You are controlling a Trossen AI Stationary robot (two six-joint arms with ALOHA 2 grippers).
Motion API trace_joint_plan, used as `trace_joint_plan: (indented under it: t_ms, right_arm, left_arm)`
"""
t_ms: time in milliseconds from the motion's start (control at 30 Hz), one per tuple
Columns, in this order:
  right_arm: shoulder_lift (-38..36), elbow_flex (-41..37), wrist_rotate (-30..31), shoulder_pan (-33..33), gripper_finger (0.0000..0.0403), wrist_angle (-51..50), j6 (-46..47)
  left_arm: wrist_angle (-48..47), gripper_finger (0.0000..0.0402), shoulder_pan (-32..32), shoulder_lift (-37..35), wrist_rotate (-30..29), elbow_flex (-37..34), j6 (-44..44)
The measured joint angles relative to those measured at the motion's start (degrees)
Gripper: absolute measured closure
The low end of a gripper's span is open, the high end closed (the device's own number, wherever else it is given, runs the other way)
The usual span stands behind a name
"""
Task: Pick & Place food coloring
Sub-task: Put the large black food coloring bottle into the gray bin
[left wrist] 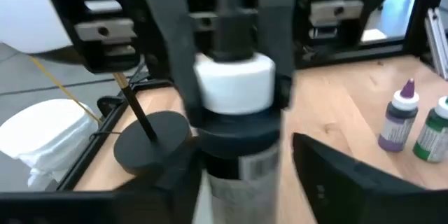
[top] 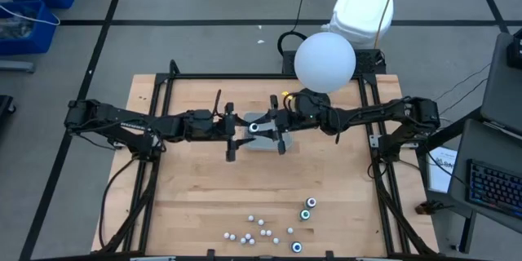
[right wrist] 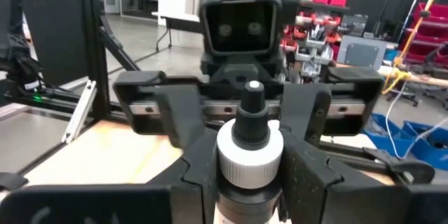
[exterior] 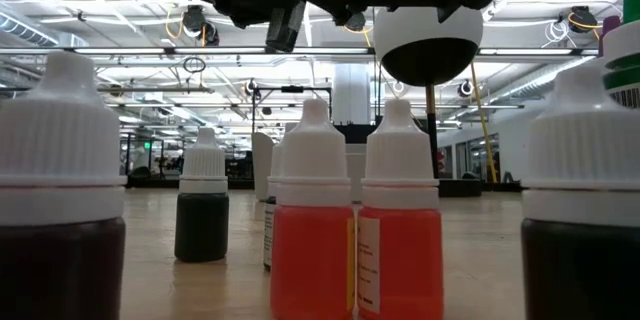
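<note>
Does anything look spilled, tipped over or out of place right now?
Nothing looks spilled or damaged. One bottle sits upright between both grippers over the gray tray, while the other bottles stand scattered near the table's front edge.

Wood table (top: 196,188); food coloring (top: 265,230); grey tray (top: 263,143)

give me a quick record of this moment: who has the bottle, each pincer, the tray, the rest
held bottle: dark, white collar, over the grey tray
right pincer: shut on the held bottle
left pincer: open, facing the right pincer across the bottle
other bottles: scattered near the table front edge
white globe: behind the tray
</note>
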Motion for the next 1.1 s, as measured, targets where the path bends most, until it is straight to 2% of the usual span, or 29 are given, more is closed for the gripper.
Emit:
trace_joint_plan:
  t_ms: [100,233,300,367,467,633,800,867,1000,1100]
  right_arm:
    - [0.0,0.0,0.1,-0.4,0.0296,-0.8,0.0]
    - [-0.3,0.0,0.2,-1.3,0.0296,-3.5,0.0]
    - [-0.9,0.0,0.8,-2.0,0.0296,-6.1,0.0]
    - [-1.0,0.0,4.1,-2.5,0.0296,-7.3,0.2]
    - [-0.9,0.0,8.1,-3.1,0.0296,-7.8,1.0]
    - [0.1,0.0,14.8,-3.1,0.0296,-7.8,2.2]
    - [3.8,0.0,15.2,-3.1,0.0296,-0.5,5.9]
    - [5.9,0.0,16.1,-3.1,0.0296,1.2,7.3]
    - [10.0,0.8,23.5,-2.6,0.0296,1.0,8.4]
    - [12.7,2.4,23.9,-2.5,0.0296,1.5,9.3]
  left_arm:
    - [-2.4,0.0117,0.0,0.0,0.1,0.0,0.0]
    - [-11.2,0.0063,-0.9,-3.7,0.2,0.0,-3.3]
    - [-16.8,0.0048,-1.7,-6.6,0.2,0.0,-6.1]
    - [-21.6,0.004,-2.8,-9.7,0.2,0.0,-7.7]
    - [-25.4,0.0044,-4.8,-13.9,-0.8,-2.0,-10.1]
    - [-20.5,0.0099,-9.1,-19.0,-7.4,-10.7,-16.2]
    - [-10.0,0.02,-12.2,-20.9,-15.2,-21.0,-19.7]
    - [-7.0,0.0244,-12.6,-21.3,-16.1,-24.2,-20.0]
    - [-1.8,0.0322,-12.7,-21.2,-16.1,-27.9,-19.7]
    - [-1.1,0.0366,-12.6,-21.2,-15.8,-28.9,-18.8]
